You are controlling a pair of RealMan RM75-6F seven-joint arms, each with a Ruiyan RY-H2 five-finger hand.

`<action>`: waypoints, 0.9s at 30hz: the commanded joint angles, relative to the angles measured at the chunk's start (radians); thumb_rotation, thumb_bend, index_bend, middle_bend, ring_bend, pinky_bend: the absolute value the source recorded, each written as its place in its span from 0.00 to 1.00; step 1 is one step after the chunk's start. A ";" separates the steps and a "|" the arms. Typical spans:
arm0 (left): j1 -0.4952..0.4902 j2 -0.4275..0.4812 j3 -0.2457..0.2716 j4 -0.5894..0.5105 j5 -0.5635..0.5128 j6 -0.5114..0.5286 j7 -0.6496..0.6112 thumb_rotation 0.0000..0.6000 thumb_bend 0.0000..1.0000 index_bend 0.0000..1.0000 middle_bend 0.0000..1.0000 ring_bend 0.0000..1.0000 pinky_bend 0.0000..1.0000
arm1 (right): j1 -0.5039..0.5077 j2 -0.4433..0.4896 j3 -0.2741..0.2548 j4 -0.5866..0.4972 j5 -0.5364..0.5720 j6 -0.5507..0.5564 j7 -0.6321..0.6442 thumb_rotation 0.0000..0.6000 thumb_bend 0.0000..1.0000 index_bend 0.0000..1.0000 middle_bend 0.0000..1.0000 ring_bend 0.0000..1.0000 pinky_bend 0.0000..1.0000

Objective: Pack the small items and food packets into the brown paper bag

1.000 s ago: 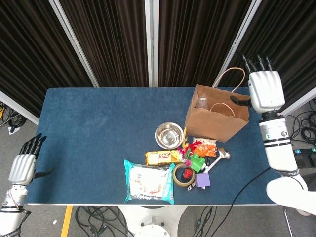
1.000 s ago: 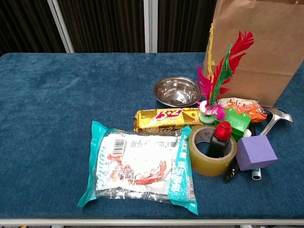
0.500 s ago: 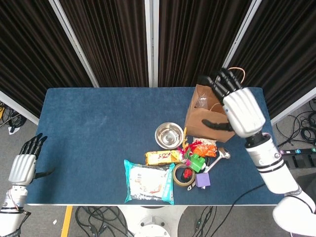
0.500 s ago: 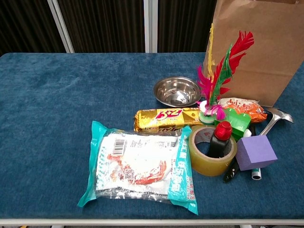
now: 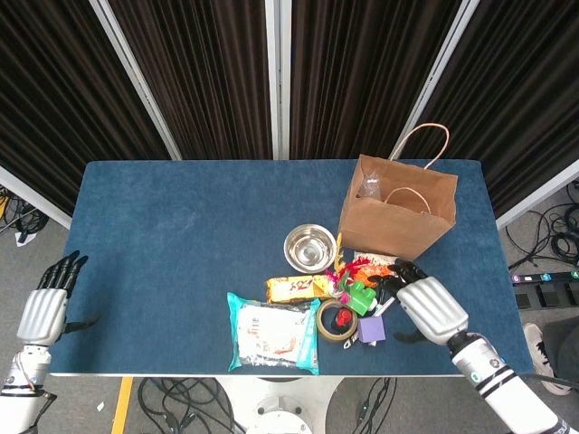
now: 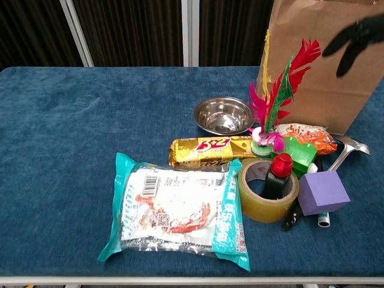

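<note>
While the right hand (image 5: 425,307) hovered empty, fingers spread, the purple block (image 6: 323,192) sat beside the tape roll (image 6: 267,189) on the tabletop, probably light and rigid, best pinched across opposite faces.

Bright, even overhead light, soft shadows, both views sharp.

The brown paper bag (image 5: 398,210) stands upright and open on the blue table (image 5: 172,244), handles up. In front of it lie a steel bowl (image 5: 309,247), a yellow packet (image 5: 298,288), a large noodle packet (image 5: 273,333) and a tape roll (image 5: 337,321). The right hand (image 5: 429,307) hovers beside the purple block (image 5: 372,330), fingers spread. The left hand (image 5: 44,307) hangs off the table's left edge, empty.
</note>
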 commanded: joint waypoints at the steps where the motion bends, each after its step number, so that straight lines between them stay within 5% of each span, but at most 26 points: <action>1: 0.007 -0.006 0.006 0.020 0.007 0.008 -0.017 1.00 0.13 0.08 0.06 0.00 0.12 | -0.062 -0.101 -0.052 0.063 -0.005 0.028 -0.028 1.00 0.00 0.16 0.27 0.11 0.11; 12: 0.000 -0.029 -0.020 0.057 -0.013 0.010 -0.004 1.00 0.13 0.08 0.06 0.00 0.12 | -0.162 -0.384 -0.076 0.281 -0.017 0.149 -0.064 1.00 0.00 0.16 0.25 0.10 0.06; 27: 0.012 -0.041 -0.018 0.095 -0.015 0.019 -0.039 1.00 0.13 0.08 0.06 0.00 0.12 | -0.205 -0.491 -0.069 0.348 -0.049 0.227 -0.096 1.00 0.00 0.16 0.26 0.10 0.05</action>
